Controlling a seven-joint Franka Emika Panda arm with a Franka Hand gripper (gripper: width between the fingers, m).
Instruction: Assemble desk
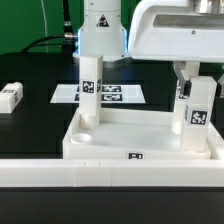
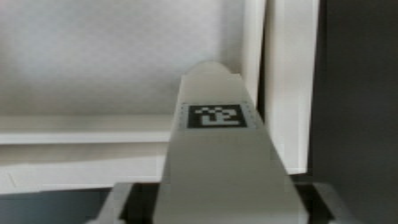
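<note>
Nearest to the exterior camera, along the lower edge of the frame, runs the long white L-shaped border rail (image 1: 60, 172). Just behind it lies the large white plastic rectangular panel (image 1: 135, 138) of the desk, with its raised rim and a round socket in its left corner. One tall white tag-marked block leg (image 1: 88, 92) stands upright in the back left corner, behind the socket. A second white tagged leg (image 1: 195, 110) stands upright at the right side of the panel, and the white gripper (image 1: 192, 82) is around its upper part from above. Behind the panel, in the middle of the frame, the flat white marker board (image 1: 100, 93) lies on the black table (image 1: 35, 70). One more small white tagged leg (image 1: 10, 97) lies flat at the left edge, well apart from the panel.

In the wrist view, the white leg (image 2: 221, 140) fills the middle of the picture, with its square tag facing the camera. The dark gripper fingers (image 2: 320, 200) are seen on both sides of its near end, partly closed and close against it. They already press on the leg. Behind the leg are the panel floor (image 2: 98, 60) and its raised rim (image 2: 285, 80).
</note>
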